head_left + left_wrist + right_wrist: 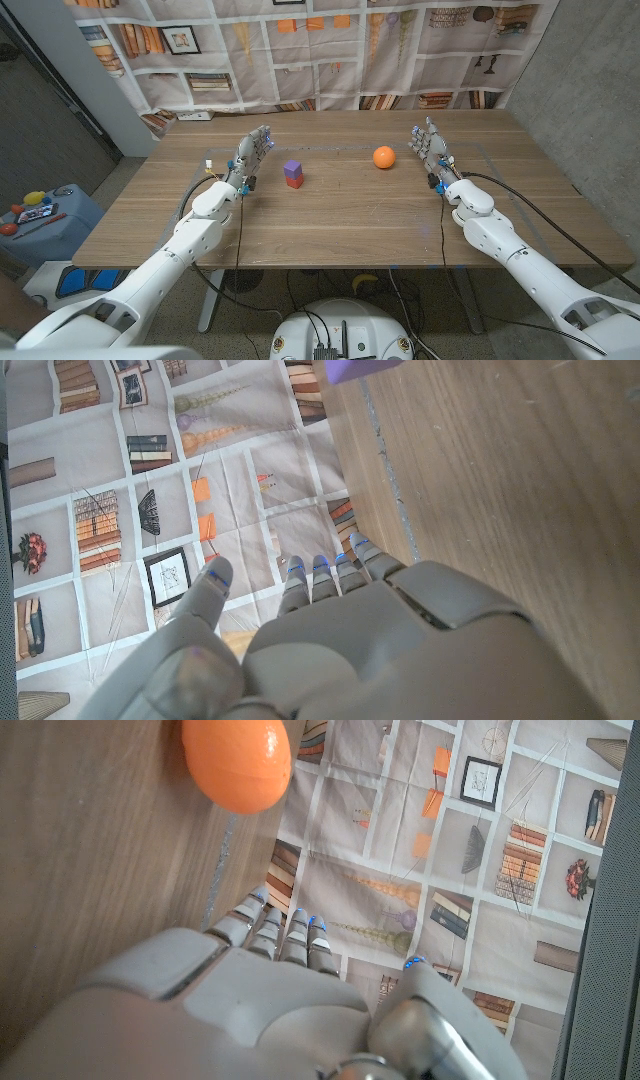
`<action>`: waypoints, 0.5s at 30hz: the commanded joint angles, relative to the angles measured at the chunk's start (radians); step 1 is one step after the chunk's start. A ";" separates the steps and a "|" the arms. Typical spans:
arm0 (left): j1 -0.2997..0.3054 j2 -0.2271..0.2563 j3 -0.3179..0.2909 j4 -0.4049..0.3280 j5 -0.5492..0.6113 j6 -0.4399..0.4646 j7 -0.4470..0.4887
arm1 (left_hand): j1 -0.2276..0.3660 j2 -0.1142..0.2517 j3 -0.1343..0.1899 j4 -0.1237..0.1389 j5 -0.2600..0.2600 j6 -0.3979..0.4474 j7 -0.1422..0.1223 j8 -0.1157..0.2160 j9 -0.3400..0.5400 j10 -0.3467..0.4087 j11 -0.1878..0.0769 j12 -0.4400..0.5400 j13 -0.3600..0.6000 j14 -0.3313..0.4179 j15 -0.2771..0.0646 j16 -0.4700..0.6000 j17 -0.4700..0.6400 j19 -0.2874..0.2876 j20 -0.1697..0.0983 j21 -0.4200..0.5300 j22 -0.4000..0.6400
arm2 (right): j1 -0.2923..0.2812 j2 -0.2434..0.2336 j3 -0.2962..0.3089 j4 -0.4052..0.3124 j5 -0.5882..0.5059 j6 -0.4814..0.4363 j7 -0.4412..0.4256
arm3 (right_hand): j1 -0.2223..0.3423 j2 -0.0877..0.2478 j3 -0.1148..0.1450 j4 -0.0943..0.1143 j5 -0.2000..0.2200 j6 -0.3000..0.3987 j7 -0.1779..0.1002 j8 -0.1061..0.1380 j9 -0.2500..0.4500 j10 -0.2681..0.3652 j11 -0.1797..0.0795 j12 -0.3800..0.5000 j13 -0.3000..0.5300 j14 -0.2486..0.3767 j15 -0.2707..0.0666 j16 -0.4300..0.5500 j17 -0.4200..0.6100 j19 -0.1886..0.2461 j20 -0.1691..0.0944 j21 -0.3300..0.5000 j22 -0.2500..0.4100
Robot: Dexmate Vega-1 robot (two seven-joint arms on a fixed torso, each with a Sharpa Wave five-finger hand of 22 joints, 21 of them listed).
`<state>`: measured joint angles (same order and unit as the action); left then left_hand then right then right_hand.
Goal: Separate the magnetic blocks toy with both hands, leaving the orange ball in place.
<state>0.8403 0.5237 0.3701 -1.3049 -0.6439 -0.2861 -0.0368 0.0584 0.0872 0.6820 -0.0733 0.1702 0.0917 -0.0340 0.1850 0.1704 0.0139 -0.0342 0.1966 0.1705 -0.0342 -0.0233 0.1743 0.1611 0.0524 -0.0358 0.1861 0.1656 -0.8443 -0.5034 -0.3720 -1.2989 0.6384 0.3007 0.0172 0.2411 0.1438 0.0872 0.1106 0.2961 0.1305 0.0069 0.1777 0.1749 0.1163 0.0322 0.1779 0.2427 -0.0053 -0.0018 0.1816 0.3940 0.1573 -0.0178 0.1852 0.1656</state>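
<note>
The magnetic blocks toy is sitting on the worktop just beside the left robot hand, fingers apart, holding nothing. The orange ball is lying near the equally empty, spread right robot hand. A bookshelf-print backdrop is hanging beyond.

Head cam: high, fixed, looks down and fwd over the whole wooden table to the bookshelf-print backdrop at the far side.

L wrist cam: close behind left hand, aimed at the far backdrop, pic rotated; purple block just clips the frame edge.

R wrist cam: same setup behind right hand, orange ball close ahead.

All 3 share table + backdrop.
</note>
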 commanded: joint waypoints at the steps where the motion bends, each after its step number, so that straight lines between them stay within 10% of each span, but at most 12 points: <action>1: -0.007 0.033 0.002 -0.023 0.021 0.017 -0.004 | 0.011 0.038 0.006 -0.013 0.007 0.016 -0.001 0.007 0.002 0.007 -0.011 0.007 0.004 0.001 -0.010 0.004 0.003 0.008 -0.013 0.005 0.002 | -0.021 0.003 0.003 -0.011 -0.028 0.034 -0.042 | -0.002 0.011 0.002 0.006 0.004 0.013 -0.001 0.008 0.002 0.013 0.002 0.007 0.000 -0.005 -0.005 0.007 0.002 0.012 0.000 0.004 0.002; 15: 0.025 0.148 -0.006 -0.174 0.084 0.094 0.030 | 0.069 -0.008 0.016 -0.103 0.013 0.096 -0.046 0.024 0.004 0.038 -0.041 0.008 0.005 0.016 -0.037 0.004 0.005 0.017 -0.017 0.001 0.001 | -0.037 -0.022 0.007 -0.049 -0.048 0.015 -0.069 | 0.001 0.012 0.008 0.003 0.003 0.015 -0.003 0.009 0.001 0.013 0.001 0.009 -0.008 -0.004 -0.007 0.008 -0.006 0.013 -0.001 0.004 0.002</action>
<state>0.8446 0.5906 0.3710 -1.3772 -0.6084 -0.2420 -0.0345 0.1103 0.0830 0.6951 -0.1617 0.1778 0.1690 -0.0786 0.2004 0.1703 0.0448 -0.0649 0.1965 0.1704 -0.0251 -0.0322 0.1742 0.1609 0.0609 -0.0380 0.1860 0.1628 -0.8685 -0.5075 -0.3695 -1.3203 0.6067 0.3293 -0.0293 0.2371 0.1477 0.0872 0.1105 0.2961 0.1394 0.0050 0.1817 0.1748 0.1162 0.0321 0.1814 0.2349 -0.0053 -0.0018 0.1853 0.3885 0.1572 -0.0178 0.1851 0.1655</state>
